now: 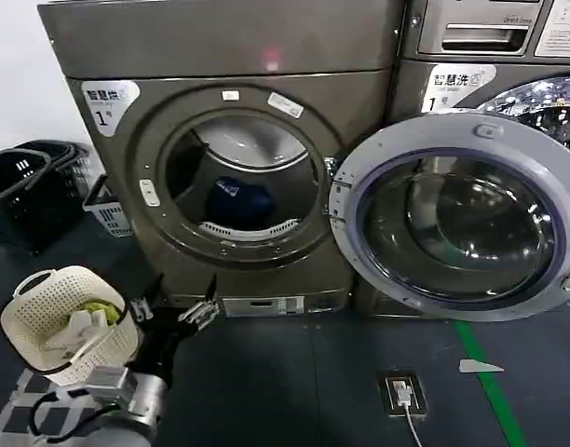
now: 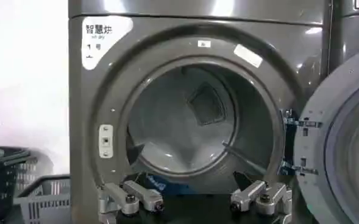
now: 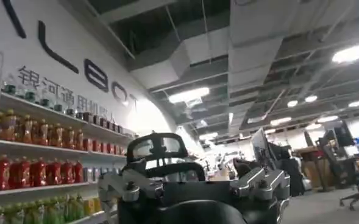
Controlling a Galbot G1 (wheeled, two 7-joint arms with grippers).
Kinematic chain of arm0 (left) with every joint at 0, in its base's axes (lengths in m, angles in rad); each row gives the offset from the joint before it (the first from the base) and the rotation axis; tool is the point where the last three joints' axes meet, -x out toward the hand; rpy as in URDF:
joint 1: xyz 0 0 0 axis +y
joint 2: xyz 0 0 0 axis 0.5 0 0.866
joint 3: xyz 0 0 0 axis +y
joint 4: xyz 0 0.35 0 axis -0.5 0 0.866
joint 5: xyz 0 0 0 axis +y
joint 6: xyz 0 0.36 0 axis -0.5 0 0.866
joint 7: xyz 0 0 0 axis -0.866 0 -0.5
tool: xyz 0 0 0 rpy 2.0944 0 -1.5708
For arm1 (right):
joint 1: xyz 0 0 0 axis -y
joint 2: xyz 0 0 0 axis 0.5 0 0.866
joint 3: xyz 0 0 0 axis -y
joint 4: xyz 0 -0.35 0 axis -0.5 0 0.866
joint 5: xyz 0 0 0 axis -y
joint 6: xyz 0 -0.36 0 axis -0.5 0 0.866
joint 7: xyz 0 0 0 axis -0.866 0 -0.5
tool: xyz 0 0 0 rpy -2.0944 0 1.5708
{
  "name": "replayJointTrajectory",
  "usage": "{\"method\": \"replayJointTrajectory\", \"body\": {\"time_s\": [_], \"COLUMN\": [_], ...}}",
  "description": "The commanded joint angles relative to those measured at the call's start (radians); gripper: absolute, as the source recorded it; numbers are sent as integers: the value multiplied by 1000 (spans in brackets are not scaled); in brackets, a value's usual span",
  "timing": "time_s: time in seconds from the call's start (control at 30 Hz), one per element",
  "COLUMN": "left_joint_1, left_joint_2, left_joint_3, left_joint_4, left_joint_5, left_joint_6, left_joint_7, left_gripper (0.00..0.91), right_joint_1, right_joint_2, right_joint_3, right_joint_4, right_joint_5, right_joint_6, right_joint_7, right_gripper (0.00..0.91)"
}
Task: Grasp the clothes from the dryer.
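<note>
Your left gripper (image 1: 173, 312) hovers low at 7 o'clock of the dryer (image 1: 127, 56) mouth, jaws spread and empty — lined up to reach in. The clothes (image 1: 240, 203) lie at 6 o'clock inside the drum. Your right gripper (image 3: 194, 189) points away, jaws spread — idle.

The clothes (image 1: 240, 201) lay inside the dryer (image 1: 224, 149), low in its drum behind the lint grille (image 1: 249, 230). The open door (image 1: 457, 216) hung to the right. The left gripper (image 1: 173, 312) sat below the port, a laundry basket (image 1: 43, 303) on its left.
</note>
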Motion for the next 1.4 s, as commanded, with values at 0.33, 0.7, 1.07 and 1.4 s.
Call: {"method": "replayJointTrajectory", "body": {"time_s": [0.33, 0.7, 1.07, 1.4], "left_joint_1": [8, -25, -35, -26], "left_joint_2": [7, 6, 8, 16], "left_joint_3": [-5, 6, 0, -40], "left_joint_4": [-25, -27, -27, -52], "left_joint_5": [-5, -15, -23, -46], "left_joint_6": [6, 17, 17, 21], "left_joint_7": [9, 20, 21, 20], "left_gripper": [907, 907, 907, 907], "right_joint_1": [-4, -10, -23, -22], "right_joint_2": [15, 36, 40, 47], "right_joint_3": [3, -1, 7, 6], "right_joint_4": [32, 56, 71, 101], "right_joint_5": [22, 18, 33, 73], "right_joint_6": [54, 83, 86, 60], "right_joint_7": [-20, -50, -61, -92], "right_gripper": [907, 907, 907, 907]}}
